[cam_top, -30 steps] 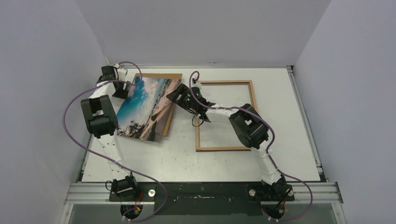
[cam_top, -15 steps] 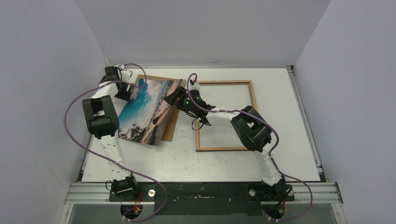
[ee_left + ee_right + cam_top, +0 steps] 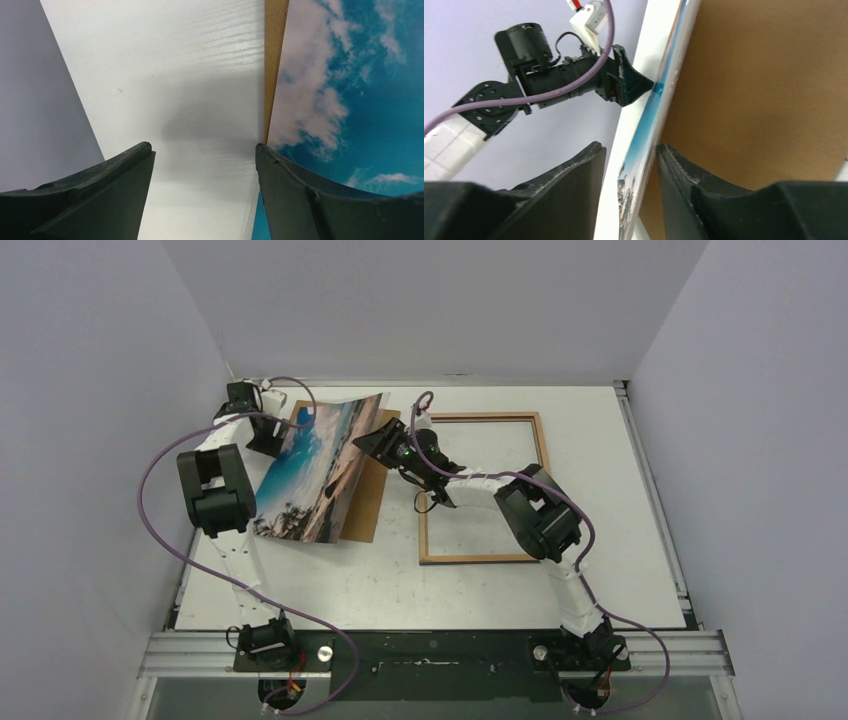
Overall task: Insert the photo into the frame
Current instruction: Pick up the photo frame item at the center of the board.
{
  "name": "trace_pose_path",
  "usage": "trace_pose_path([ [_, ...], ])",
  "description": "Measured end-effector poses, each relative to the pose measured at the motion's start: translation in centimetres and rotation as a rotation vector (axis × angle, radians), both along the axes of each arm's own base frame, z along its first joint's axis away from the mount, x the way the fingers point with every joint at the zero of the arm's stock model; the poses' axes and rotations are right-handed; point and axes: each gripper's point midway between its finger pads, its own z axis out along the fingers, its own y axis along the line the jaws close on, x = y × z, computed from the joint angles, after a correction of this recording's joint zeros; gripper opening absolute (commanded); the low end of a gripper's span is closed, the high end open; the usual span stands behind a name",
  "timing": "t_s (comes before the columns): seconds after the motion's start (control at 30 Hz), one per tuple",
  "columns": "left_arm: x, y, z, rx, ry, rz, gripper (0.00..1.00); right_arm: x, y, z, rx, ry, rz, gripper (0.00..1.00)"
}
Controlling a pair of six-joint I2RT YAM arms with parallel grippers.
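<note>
While the frame (image 3: 480,417) lies flat at the right, the photo (image 3: 310,475) has tilted up steeper off the backing board (image 3: 365,505).
The right gripper (image 3: 626,155) is closing on its right edge; the left gripper (image 3: 202,150) stands wide apart at its left edge, holding nothing, so the carry across probably comes next.

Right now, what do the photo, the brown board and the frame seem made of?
Photo: thin glossy paper or card, probably; it bows and has a white back. Board: matte brown, likely fibreboard or cardboard. Frame: thin light-brown rails, wood or wood-look; cannot tell which.
</note>
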Motion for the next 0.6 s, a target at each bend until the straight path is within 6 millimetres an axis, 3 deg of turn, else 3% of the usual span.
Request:
trace_pose_path([
  [0.23, -0.1, -0.2, 0.0, -0.006, 0.006, -0.005, 0.73, 0.0, -0.2, 0.4, 0.042, 0.004, -0.002, 0.20],
  [0.6, -1.7, -0.8, -0.2, -0.057, 0.074, -0.007, 0.73, 0.7, -1.2, 0.3, 0.051, -0.002, -0.011, 0.21],
])
